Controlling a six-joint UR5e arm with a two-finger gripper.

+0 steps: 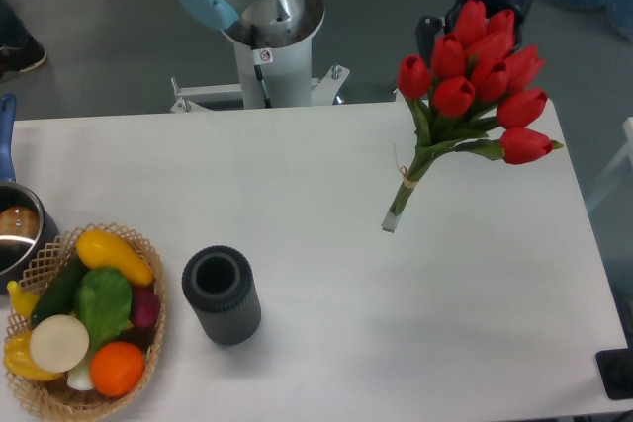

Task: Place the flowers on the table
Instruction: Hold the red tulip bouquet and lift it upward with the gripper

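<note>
A bunch of red tulips, the flowers (473, 76), hangs tilted over the right rear part of the white table (326, 175). Their green stems, tied with pale string, slant down to the left and end well above the tabletop. My gripper (437, 42) comes in from the top right, behind the blooms. Only one dark finger (428, 35) and the black wrist with a blue light show. The blooms hide the rest of the grip, which appears shut on the bunch.
A dark grey cylindrical vase (223, 295) stands upright at front centre-left. A wicker basket (148, 254) of vegetables sits at the front left corner, a pot (12, 234) behind it. The arm's base (265, 37) stands behind the rear edge. A black object (617, 373) sits at front right.
</note>
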